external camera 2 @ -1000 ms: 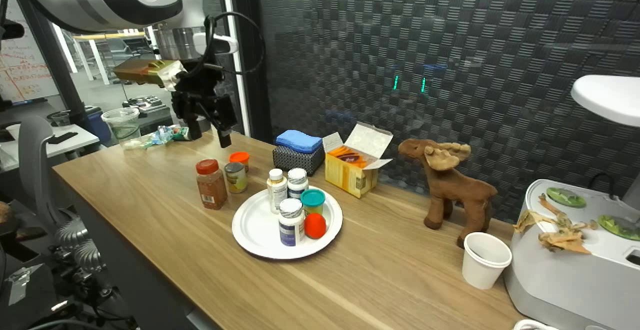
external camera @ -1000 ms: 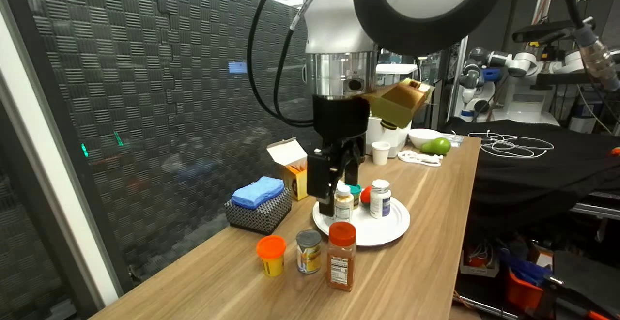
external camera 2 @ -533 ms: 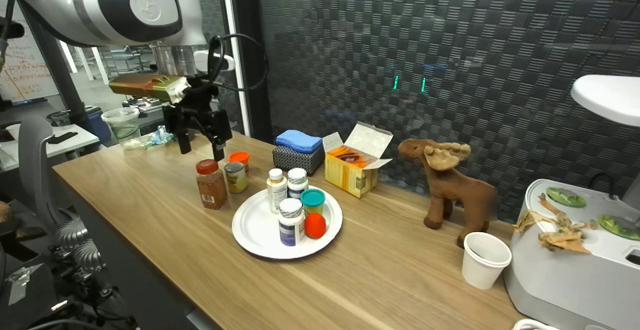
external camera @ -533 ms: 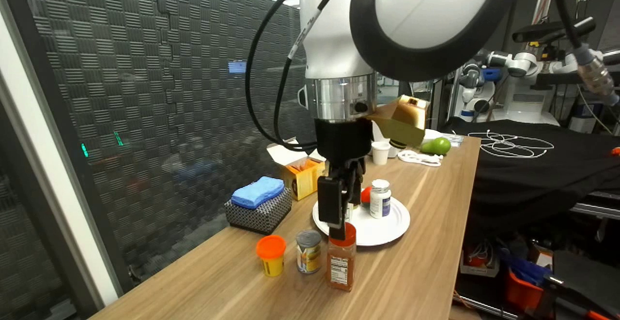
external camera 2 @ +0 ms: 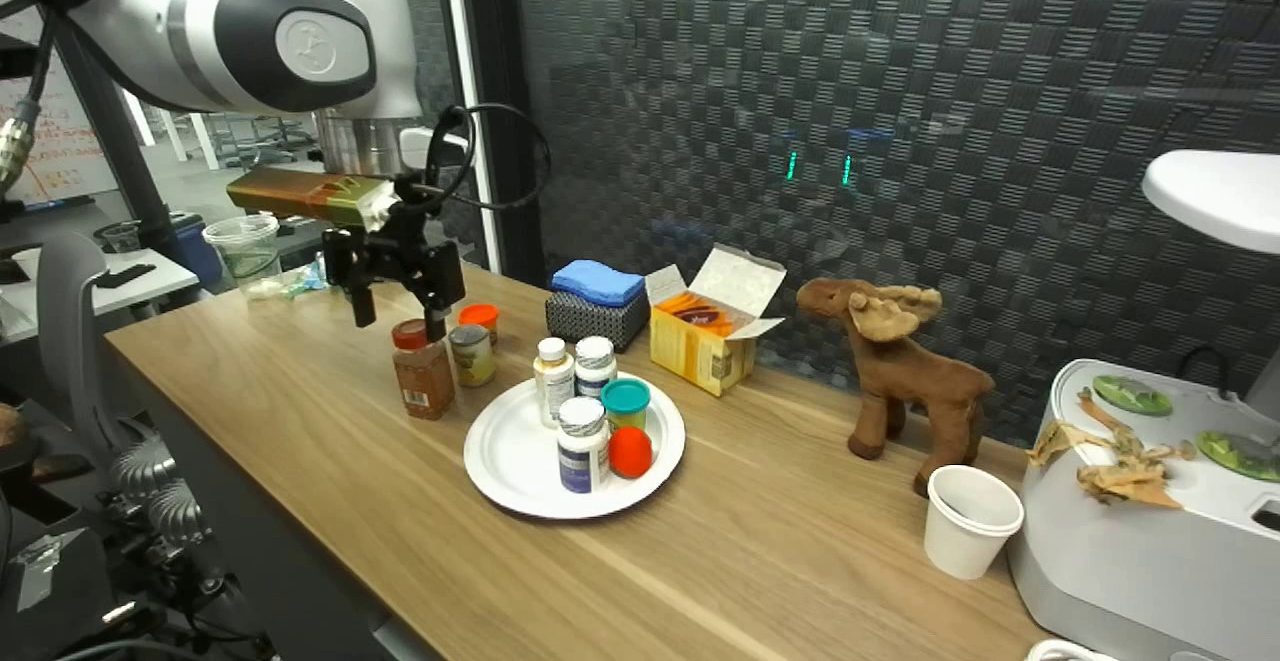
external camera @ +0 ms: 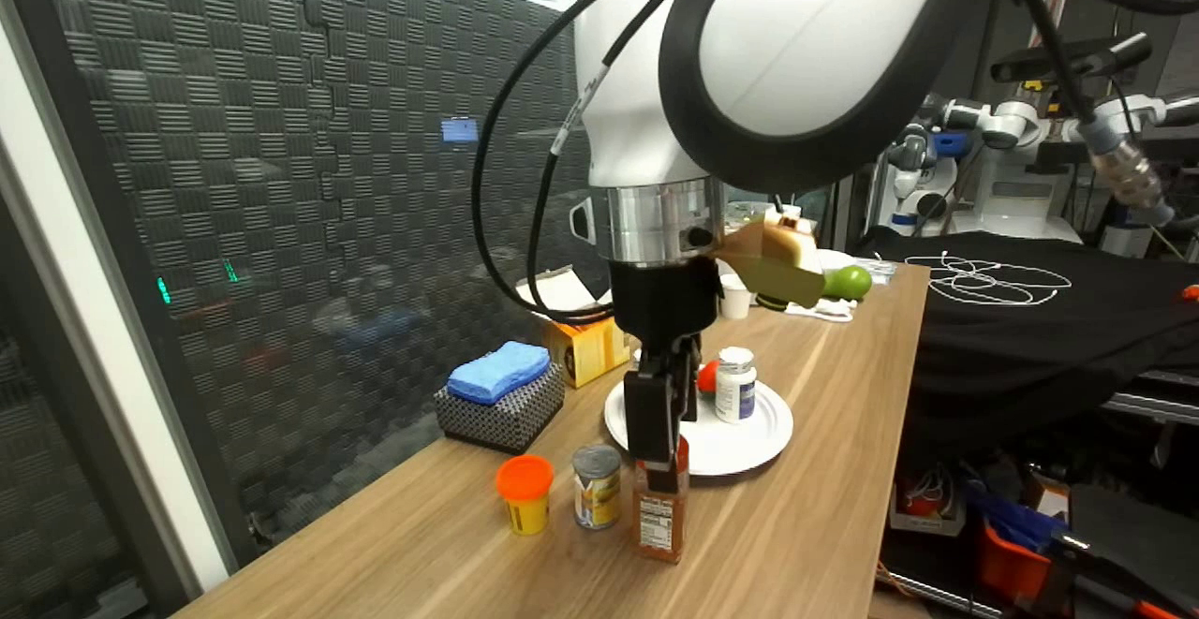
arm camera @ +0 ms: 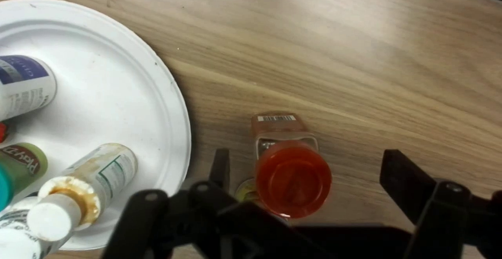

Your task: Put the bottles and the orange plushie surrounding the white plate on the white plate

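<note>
Dark textured panels (external camera 2: 900,71) ran alongside your wooden table (external camera 2: 800,581) in both exterior views. Your white plate (external camera 2: 508,476) lay flat on the wood. On it you had three white bottles (external camera 2: 582,461), all upright under white caps, along with a green-lidded tub (external camera 2: 626,397) and the orange toy (external camera 2: 630,452). In an exterior view the toy sat toward the right side of the plate, just beside the nearest bottle.

Off the plate, on bare wood, you had three more things upright: in an exterior view, from left to right, a yellow tub (external camera: 527,513) with an orange lid, a can (external camera: 597,488) and the red-capped spice jar (external camera: 658,523). Jar and can stood close together; the jar was near the plate but apart from it.

Your gripper (arm camera: 306,169) pointed down at the jar. Its fingers (arm camera: 404,184) were spread wide, one to each side of the red cap (arm camera: 294,178), and had hold of nothing; the wrist view showed a gap on both sides, narrower on the left.

Toward the panels, from left to right in an exterior view, you had a patterned box (external camera 2: 600,323) with a blue cloth (external camera 2: 598,283) on top, an open yellow carton (external camera 2: 700,356), a brown toy moose (external camera 2: 915,381) and a white cup (external camera 2: 965,541), nearer than the moose.
</note>
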`<state>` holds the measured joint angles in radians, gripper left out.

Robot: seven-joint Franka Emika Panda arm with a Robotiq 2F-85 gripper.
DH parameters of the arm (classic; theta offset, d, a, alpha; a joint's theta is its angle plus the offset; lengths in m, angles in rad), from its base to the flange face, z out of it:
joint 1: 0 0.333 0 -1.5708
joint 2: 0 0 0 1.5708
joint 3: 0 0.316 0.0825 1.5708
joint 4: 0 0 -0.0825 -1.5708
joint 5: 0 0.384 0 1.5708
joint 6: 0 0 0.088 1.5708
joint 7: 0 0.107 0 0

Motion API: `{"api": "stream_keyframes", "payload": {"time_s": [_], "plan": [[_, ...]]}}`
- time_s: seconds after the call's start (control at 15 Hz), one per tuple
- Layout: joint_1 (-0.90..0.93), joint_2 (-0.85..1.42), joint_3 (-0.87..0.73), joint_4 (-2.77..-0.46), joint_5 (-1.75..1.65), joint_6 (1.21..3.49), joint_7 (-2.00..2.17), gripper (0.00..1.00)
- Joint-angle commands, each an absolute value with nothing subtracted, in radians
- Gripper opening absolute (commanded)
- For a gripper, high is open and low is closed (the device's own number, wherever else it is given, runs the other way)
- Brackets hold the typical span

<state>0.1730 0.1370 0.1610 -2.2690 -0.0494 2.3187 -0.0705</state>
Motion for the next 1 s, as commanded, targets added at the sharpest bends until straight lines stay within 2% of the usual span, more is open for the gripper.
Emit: {"api": "stream_keyframes", "payload": {"time_s": [0.0, 0.07, 0.13, 0.2, 0.53, 0.6, 0.93], "plan": [[0.168, 0.146, 0.168, -2.244, -0.033, 2.305, -0.110, 0.90], [0.168, 0.149, 0.168, -2.244, -0.035, 2.309, -0.114, 0.81], [0.169, 0.151, 0.168, -2.243, -0.039, 2.313, -0.114, 0.66], [0.169, 0.153, 0.167, -2.241, -0.041, 2.315, -0.116, 0.66], [0.169, 0.161, 0.164, -2.232, -0.051, 2.327, -0.112, 0.28], [0.169, 0.164, 0.163, -2.229, -0.054, 2.328, -0.109, 0.24], [0.164, 0.144, 0.154, -2.244, -0.052, 2.338, -0.062, 0.24]]}}
